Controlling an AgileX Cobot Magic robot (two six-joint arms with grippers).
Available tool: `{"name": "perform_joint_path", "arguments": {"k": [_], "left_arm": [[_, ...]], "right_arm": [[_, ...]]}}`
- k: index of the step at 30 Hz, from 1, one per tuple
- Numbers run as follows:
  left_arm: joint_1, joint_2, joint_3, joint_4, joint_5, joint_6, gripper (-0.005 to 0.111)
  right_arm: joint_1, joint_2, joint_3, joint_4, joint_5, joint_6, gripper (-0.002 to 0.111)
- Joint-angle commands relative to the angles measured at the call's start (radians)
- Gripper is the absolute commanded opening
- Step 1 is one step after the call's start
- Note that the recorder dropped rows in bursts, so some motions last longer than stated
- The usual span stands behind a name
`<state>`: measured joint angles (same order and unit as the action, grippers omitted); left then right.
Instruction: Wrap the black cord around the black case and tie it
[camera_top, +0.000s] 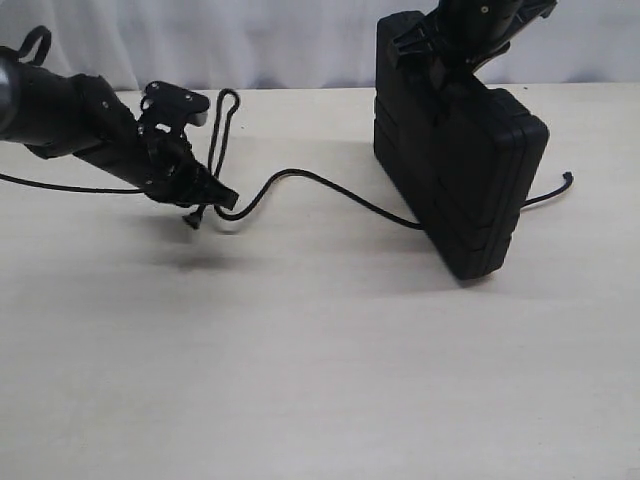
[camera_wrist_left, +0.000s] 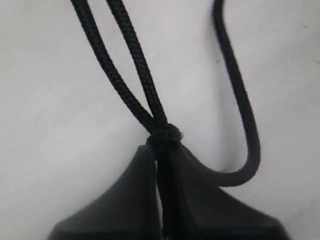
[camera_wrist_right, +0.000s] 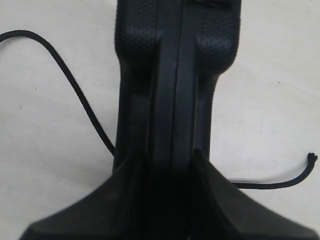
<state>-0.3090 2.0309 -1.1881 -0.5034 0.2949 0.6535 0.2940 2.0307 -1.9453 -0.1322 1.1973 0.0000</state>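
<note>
Pale counter (camera_top: 320, 380) is stretching out before a white curtain (camera_top: 250, 40). On it the left claw (camera_wrist_left: 164, 150) is clenching the black cord (camera_wrist_left: 244, 105) right at its small knot (camera_wrist_left: 165, 134) — two strands are running off together, a third curving beside them. The right claw (camera_wrist_right: 167, 157) is grasping the black case (camera_top: 460, 170), which is standing on edge, tilted. The cord is trailing to the case's base — its blunt tip (camera_wrist_right: 311, 158) is lying just beyond.

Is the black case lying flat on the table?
No, the black case stands on edge, gripped from above by the right gripper.
</note>
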Motion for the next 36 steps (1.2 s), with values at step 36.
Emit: {"name": "perform_joint_path", "arguments": {"k": [36], "left_arm": [[-0.239, -0.133, -0.087, -0.069, 0.171, 0.565, 0.000]], "right_arm": [[-0.029, 0.034, 0.015, 0.065, 0.024, -0.045, 0.004]]}}
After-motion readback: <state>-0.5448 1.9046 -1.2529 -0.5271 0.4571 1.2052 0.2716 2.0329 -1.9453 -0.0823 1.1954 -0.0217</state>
